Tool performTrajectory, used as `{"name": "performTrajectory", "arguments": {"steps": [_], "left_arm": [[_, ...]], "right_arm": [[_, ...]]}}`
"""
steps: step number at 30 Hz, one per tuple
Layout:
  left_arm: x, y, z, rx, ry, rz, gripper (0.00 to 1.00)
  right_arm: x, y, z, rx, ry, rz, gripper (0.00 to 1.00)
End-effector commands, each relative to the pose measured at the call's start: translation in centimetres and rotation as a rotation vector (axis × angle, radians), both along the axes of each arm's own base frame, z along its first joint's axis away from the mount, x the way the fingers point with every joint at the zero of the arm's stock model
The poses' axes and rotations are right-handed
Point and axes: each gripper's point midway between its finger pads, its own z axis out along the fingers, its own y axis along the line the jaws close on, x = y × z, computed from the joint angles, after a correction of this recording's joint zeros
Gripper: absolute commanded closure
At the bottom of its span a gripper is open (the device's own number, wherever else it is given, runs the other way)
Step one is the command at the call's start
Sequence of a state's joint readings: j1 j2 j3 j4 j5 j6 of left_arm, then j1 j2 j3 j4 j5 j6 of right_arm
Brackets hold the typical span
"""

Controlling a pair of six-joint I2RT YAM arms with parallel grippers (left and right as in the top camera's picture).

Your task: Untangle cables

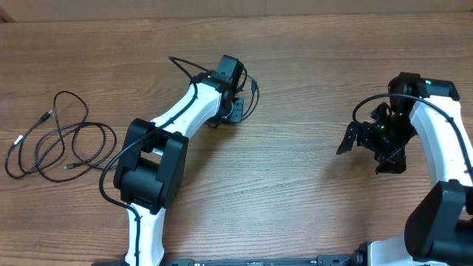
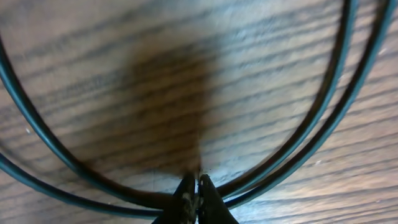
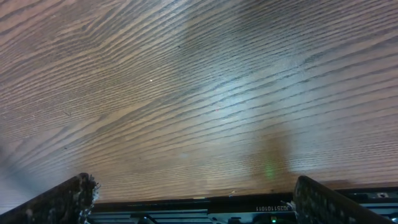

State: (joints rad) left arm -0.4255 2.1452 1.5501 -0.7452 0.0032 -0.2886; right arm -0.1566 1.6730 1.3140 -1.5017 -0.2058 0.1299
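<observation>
A loose bundle of thin black cables lies on the wooden table at the far left, its small plug ends spread out. Another thin black cable loops around my left gripper near the table's upper middle. In the left wrist view two black cord strands sweep down from both sides and meet at my left gripper, whose jaws are pressed together on them just above the wood. My right gripper hovers at the right, far from every cable. Its jaws stand wide open over bare wood, as the right wrist view shows.
Wood-grain tabletop lies between the two arms. The left arm's white links and black joint stretch from the front edge toward the middle, just right of the bundle. The right arm curves along the right edge.
</observation>
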Motion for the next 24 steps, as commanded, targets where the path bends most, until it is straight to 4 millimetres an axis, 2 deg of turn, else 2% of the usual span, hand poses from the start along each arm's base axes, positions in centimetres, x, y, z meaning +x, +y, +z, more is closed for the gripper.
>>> {"name": "performTrajectory", "arguments": {"steps": [1, 4, 11, 17, 20, 22, 23, 24], "left_arm": [[-0.9, 0.3, -0.9, 0.027, 0.033, 0.004, 0.96], [-1.7, 0.7, -1.0, 0.042, 0.063, 0.003, 0.96], [-5.7, 3.0, -1.3, 0.141, 0.225, 0.007, 0.96], [-7.9, 4.0, -0.6, 0.175, 0.309, 0.031, 0.96], [-8.0, 4.0, 0.9, 0.166, 0.294, 0.047, 0.96], [-7.6, 3.8, 2.6, 0.14, 0.251, 0.059, 0.96], [-7.3, 3.7, 4.4, 0.115, 0.208, 0.089, 0.95], [-7.3, 3.6, 5.3, 0.102, 0.189, 0.108, 0.96]], "right_arm": [[0.5, -0.1, 0.6, 0.001, -0.033, -0.002, 0.0], [0.5, -0.1, 0.6, 0.001, -0.033, -0.002, 0.0], [0.5, -0.1, 0.6, 0.001, -0.033, -0.002, 0.0], [0.5, -0.1, 0.6, 0.001, -0.033, -0.002, 0.0], [0.5, -0.1, 0.6, 0.001, -0.033, -0.002, 0.0], [0.5, -0.1, 0.6, 0.001, -0.033, -0.002, 0.0], [0.5, -0.1, 0.6, 0.0, -0.033, -0.002, 0.0], [0.5, -0.1, 0.6, 0.0, -0.033, -0.002, 0.0]]}}
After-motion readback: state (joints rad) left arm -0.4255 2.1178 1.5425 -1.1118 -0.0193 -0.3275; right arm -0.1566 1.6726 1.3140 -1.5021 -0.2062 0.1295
